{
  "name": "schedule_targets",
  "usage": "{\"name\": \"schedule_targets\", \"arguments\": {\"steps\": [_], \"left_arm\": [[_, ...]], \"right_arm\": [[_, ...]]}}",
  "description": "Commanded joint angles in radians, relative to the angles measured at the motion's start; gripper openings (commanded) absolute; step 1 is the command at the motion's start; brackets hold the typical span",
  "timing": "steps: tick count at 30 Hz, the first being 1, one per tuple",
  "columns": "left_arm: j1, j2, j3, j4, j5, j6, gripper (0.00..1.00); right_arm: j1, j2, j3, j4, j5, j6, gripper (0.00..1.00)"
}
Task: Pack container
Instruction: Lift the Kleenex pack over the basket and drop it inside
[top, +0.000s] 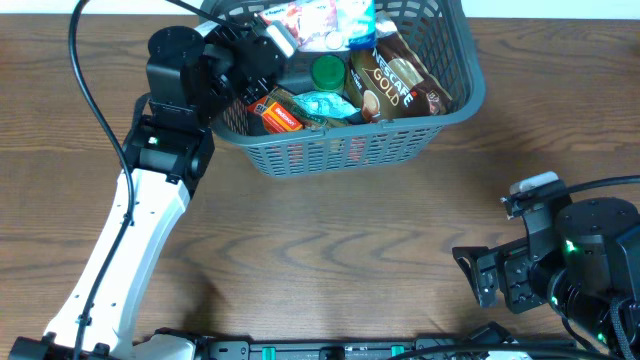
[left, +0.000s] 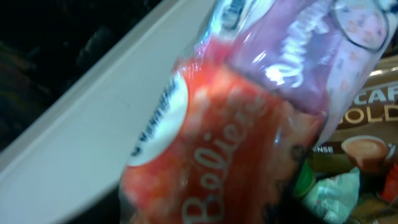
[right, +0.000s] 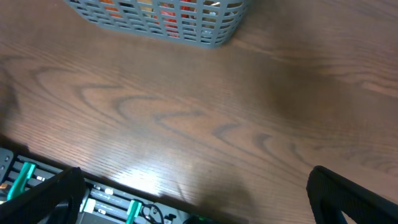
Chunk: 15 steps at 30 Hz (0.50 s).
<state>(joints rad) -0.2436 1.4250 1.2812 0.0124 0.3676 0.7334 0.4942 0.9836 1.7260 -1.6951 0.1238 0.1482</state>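
The container (top: 340, 150), a dark grey lattice basket, stands at the back of the wooden table; its near wall shows in the right wrist view (right: 155, 22). My left gripper (top: 270, 40) is over the basket's back left part, shut on a red and purple snack bag (top: 315, 18) that fills the left wrist view (left: 217, 137); its fingers are hidden there. In the basket lie a brown Nescafe Gold pack (top: 395, 80), a green lid (top: 327, 72), a teal packet (top: 325, 104) and an orange box (top: 278, 115). My right gripper (right: 199, 199) is open and empty.
My right arm (top: 560, 265) sits at the front right, its gripper low above the table's front edge, far from the basket. A rail with green parts (right: 25, 177) runs below that edge. A white ledge (left: 74, 143) lies behind the basket.
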Motion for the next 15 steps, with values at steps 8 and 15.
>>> {"name": "schedule_targets", "arguments": {"steps": [8, 15], "left_arm": [[-0.004, -0.162, 0.015, -0.021, 0.006, -0.203, 0.99], [-0.004, -0.385, 0.015, -0.261, -0.041, -0.298, 0.98]], "right_arm": [[-0.003, 0.003, 0.011, -0.002, -0.001, -0.011, 0.99], [-0.003, 0.003, 0.011, -0.002, -0.001, -0.011, 0.99]]}}
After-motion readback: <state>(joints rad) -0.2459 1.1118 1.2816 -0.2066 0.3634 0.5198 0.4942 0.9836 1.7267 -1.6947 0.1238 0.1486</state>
